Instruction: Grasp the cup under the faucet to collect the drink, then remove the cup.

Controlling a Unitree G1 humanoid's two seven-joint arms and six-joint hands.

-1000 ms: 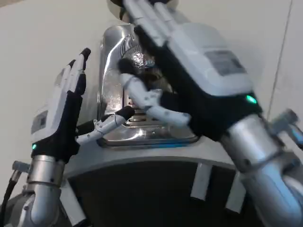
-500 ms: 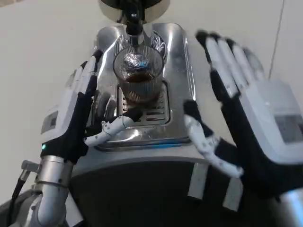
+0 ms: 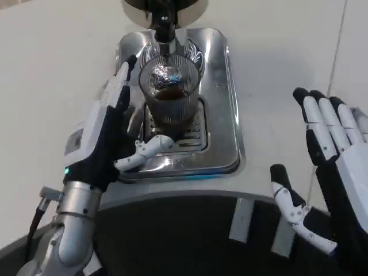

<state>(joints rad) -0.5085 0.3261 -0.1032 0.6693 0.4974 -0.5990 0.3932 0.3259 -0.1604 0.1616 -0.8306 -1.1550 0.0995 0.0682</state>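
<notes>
A ribbed glass cup [image 3: 170, 95] with dark drink in it stands on the silver drip tray [image 3: 221, 115], right under the black faucet [image 3: 164, 26]. My left hand [image 3: 109, 135] is open just left of the cup, fingers stretched along its side and the thumb reaching across in front of its base; I cannot tell whether it touches the glass. My right hand [image 3: 328, 172] is open far to the right of the tray, fingers spread, holding nothing.
The tray has a slotted grate [image 3: 192, 133] under the cup and sits on the white table [image 3: 52, 69]. The machine's dark round top [image 3: 138, 8] shows at the upper edge. The dark space below the table's edge [image 3: 190, 230] fills the bottom.
My right hand has swung from in front of the cup out and down to the right, uncovering the cup. My left hand has moved closer to the cup's left side.
</notes>
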